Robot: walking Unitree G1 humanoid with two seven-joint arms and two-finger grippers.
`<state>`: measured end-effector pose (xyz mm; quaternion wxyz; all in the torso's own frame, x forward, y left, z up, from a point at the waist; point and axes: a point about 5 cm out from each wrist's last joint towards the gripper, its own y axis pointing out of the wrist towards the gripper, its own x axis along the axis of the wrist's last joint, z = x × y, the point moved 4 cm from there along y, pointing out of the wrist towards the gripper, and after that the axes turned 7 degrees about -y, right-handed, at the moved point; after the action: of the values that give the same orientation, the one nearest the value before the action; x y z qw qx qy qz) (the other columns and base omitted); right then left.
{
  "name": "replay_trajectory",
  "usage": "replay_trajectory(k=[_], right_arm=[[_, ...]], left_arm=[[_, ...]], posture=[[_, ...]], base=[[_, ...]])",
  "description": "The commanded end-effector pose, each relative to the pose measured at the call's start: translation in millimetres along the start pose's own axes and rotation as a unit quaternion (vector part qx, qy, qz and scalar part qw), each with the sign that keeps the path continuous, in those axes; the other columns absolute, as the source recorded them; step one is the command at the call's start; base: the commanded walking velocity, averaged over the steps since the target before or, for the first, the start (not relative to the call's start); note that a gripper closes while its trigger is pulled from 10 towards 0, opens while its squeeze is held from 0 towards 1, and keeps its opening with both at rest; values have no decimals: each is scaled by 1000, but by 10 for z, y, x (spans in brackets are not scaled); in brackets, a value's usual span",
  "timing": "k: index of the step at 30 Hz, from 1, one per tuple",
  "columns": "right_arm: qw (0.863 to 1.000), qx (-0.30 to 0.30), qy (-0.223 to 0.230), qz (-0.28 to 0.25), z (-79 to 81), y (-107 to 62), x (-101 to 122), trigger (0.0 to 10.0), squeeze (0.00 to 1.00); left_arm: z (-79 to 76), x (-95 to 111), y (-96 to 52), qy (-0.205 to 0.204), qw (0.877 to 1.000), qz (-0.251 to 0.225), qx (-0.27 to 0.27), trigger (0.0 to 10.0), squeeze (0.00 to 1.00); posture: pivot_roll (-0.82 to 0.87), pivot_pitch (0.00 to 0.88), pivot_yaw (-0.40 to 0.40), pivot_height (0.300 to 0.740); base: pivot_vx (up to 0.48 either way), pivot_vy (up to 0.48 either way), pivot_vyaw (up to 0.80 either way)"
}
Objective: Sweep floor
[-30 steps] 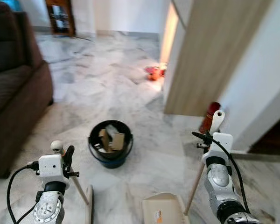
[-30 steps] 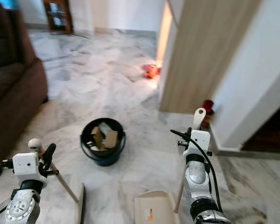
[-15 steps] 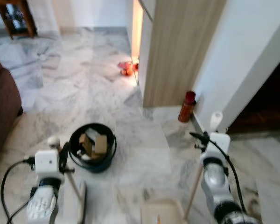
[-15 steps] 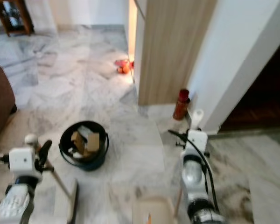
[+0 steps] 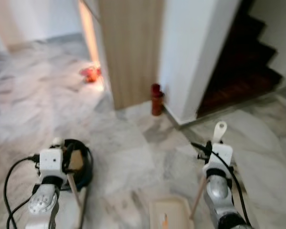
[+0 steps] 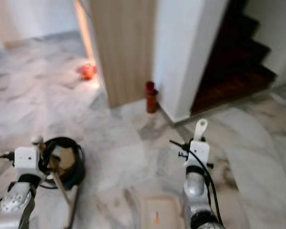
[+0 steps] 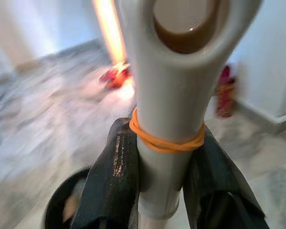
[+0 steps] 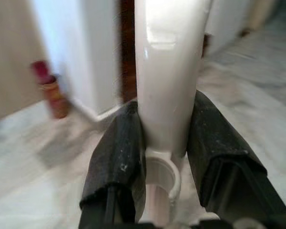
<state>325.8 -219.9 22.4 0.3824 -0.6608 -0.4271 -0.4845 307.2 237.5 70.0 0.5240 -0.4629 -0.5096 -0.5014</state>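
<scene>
Two long-handled tools are in view, one per arm. The left gripper (image 7: 164, 191) has its jaws closed on the white broom handle (image 7: 169, 143), one black finger pressed to each side just below an orange rubber band (image 7: 166, 142) that circles the shaft; the handle's hanging-hole end rises beyond the fingertips. The right gripper (image 8: 167, 162) likewise has its jaws clamped on the white dustpan handle (image 8: 169, 81), whose wooden stick slants down from the jaws to one beige dustpan (image 5: 170, 215) resting on the marble floor (image 5: 133, 157) between the two arms. One black bucket (image 5: 82, 164) sits just beyond the left jaws, holding brownish cardboard-like scraps. Farther ahead stands one red canister (image 5: 156, 99) at the foot of a wood panel, and one small orange-red object (image 5: 90, 74) lies on the floor beyond it. No writing is legible.
</scene>
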Motion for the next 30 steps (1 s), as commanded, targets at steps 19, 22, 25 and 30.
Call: replay_trajectory(k=[19, 22, 25, 30], right_arm=[[999, 19, -28, 1, -145, 160, 83, 10000, 0], [999, 18, -28, 0, -173, 184, 106, 10000, 0], [999, 12, -29, 3, -200, 178, 87, 10000, 0], [1000, 7, -26, 13, -226, 144, 17, 10000, 0]], left_arm=[[173, -181, -236, -17, 997, -3, 69, 10000, 0], [122, -187, -199, -21, 998, -3, 66, 10000, 0], [64, -173, -147, -24, 998, -5, 57, 10000, 0], [20, -149, -93, -25, 999, -7, 46, 10000, 0]], posture=[[57, 0, -95, 740], [36, 0, -88, 740], [21, 0, -82, 740], [15, 0, -70, 740]], base=[[0, 0, -800], [0, 0, -800], [0, 0, -800], [0, 0, -800]])
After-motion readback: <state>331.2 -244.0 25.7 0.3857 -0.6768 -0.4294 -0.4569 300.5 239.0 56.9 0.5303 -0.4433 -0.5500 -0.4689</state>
